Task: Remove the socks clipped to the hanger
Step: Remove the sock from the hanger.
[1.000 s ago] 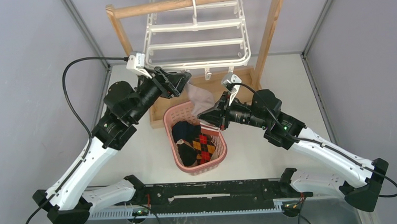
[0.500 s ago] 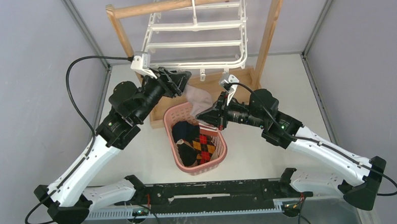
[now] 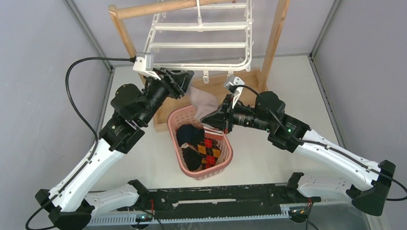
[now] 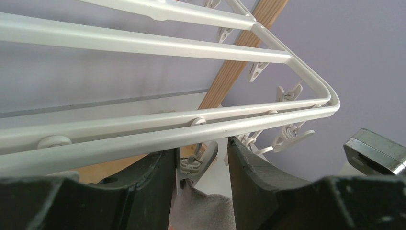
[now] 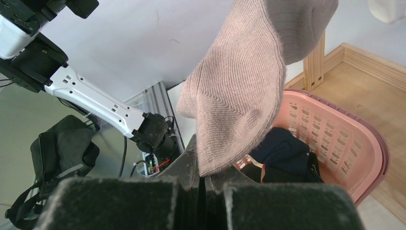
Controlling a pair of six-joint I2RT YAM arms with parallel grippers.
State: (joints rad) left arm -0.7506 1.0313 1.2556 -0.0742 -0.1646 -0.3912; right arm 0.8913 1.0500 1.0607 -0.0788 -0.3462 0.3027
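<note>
Step in hand: press the clip (image 4: 196, 160) squarely across its wings so it opens fully before the sock (image 5: 239, 96) is drawn down
Left gripper (image 4: 201, 148): jaws half-spread astride the clip, gripping nothing
Right gripper (image 5: 203, 177): closed on the sock's lower end
Sock: beige ribbed knit, clipped under the hanger (image 4: 143, 43) edge rail, above the pink basket (image 5: 354, 139)

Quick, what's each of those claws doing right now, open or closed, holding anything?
Left gripper: open, jaws either side of a small white plastic clip on the white slatted hanger.
Right gripper: shut on the tip of the pinkish-beige ribbed sock.
</note>
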